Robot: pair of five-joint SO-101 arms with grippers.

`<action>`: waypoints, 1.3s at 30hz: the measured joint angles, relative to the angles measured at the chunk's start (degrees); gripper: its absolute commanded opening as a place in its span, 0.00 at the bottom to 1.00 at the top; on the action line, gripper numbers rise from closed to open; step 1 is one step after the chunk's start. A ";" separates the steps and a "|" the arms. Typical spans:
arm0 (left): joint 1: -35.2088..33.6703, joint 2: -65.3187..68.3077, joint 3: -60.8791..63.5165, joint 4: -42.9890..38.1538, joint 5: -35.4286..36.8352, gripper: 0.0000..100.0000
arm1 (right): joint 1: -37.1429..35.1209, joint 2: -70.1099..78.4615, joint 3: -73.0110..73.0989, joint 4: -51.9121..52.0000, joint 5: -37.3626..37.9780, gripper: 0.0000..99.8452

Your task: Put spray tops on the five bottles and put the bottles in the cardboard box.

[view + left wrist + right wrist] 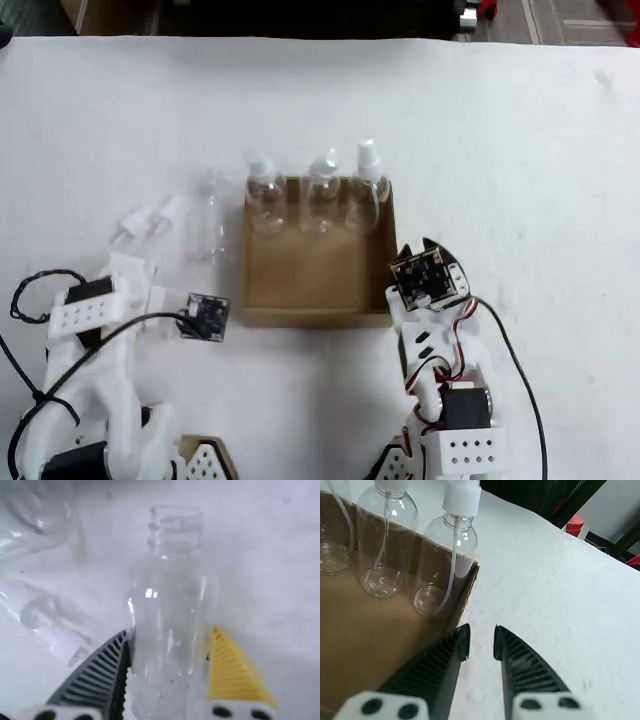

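An uncapped clear bottle (170, 605) sits between the black and yellow fingers of my left gripper (169, 632), which is shut on its body. In the high view this bottle (210, 225) is just left of the cardboard box (300, 285). Three bottles with white spray tops (318, 195) stand in a row along the box's far wall. My right gripper (480, 642) hovers beside the middle of the box's right wall, slightly open with nothing between its fingers. The nearest capped bottle (452, 550) stands just inside the far right corner.
A loose spray top (50, 625) and another clear bottle (35, 515) lie on the white table left of the held bottle, around (150, 218) in the high view. The near half of the box floor is bare. Cables trail beside both arm bases.
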 measured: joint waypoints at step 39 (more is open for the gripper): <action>26.81 -58.20 -19.96 32.00 96.79 0.03 | 0.00 0.00 -1.49 5.01 -6.24 0.07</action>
